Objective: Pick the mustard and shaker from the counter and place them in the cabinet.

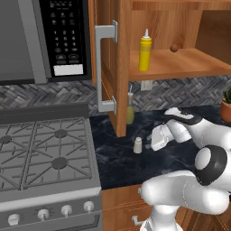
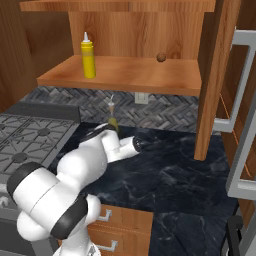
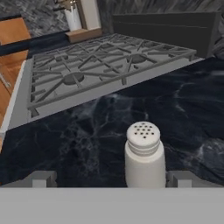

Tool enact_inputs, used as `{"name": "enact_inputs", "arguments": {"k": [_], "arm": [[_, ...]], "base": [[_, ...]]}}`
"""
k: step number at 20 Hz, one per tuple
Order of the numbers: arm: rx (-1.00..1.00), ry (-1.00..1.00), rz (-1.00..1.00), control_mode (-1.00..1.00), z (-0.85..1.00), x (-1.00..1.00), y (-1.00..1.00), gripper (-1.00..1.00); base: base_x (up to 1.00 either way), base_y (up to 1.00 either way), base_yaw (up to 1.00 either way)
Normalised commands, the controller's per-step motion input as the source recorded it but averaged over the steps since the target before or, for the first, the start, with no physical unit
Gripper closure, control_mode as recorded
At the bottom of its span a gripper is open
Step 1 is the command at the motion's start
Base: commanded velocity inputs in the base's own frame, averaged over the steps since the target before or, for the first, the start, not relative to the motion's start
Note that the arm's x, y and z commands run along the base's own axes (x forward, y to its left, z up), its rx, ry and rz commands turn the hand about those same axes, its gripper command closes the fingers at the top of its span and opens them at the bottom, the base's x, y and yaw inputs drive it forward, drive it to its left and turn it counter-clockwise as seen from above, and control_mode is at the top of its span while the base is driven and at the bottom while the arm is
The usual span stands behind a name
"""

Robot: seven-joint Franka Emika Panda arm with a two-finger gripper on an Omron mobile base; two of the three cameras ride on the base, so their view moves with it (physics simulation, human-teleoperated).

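My end effector (image 3: 112,178) is spread wide, its two finger tips (image 3: 41,178) standing far apart low over the counter (image 1: 117,158), and it grips nothing. The shaker (image 3: 144,158) stands upright on the counter right in front of me, between the tips but off toward the one at the right of the hand view; I cannot tell whether that tip touches it. Its perforated cap faces up toward my camera. From the left base view my end effector (image 1: 152,140) sits just beside the shaker (image 1: 137,145), which is on the stove side of it. Beyond the shaker, past a stretch of dark counter, lies the stove (image 3: 96,65) with its grey grates. The mustard (image 1: 144,50) is well above me and farther back, standing upright on the shelf of the open cabinet (image 1: 180,65), near its left end; the right base view shows the mustard (image 2: 88,56) there too. A small brown ball (image 1: 173,47) rests on the same shelf, apart from the mustard. Behind my end effector, against the backsplash, a slim green bottle (image 1: 130,108) stands on the counter below the cabinet door (image 1: 118,85).
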Motion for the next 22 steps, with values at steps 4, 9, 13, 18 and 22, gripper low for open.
{"name": "enact_inputs", "arguments": {"k": [4,9,13,18,22], "arm": [[0.0,0.0,0.01,-1.0,-0.24,0.05,0.08,-1.0],[0.0,0.0,0.03,-1.0,-0.26,0.02,0.11,-1.0],[0.0,0.0,0.01,-1.0,-0.23,0.17,0.14,-1.0],[0.0,0.01,0.0,-1.0,-0.16,0.32,0.13,-1.0],[0.0,0.0,0.0,-1.0,-0.1,0.32,0.03,-1.0]], "base": [[0.0,0.0,0.0],[0.0,0.0,0.0],[0.0,0.0,0.0],[0.0,0.0,0.0],[0.0,0.0,0.0]]}}
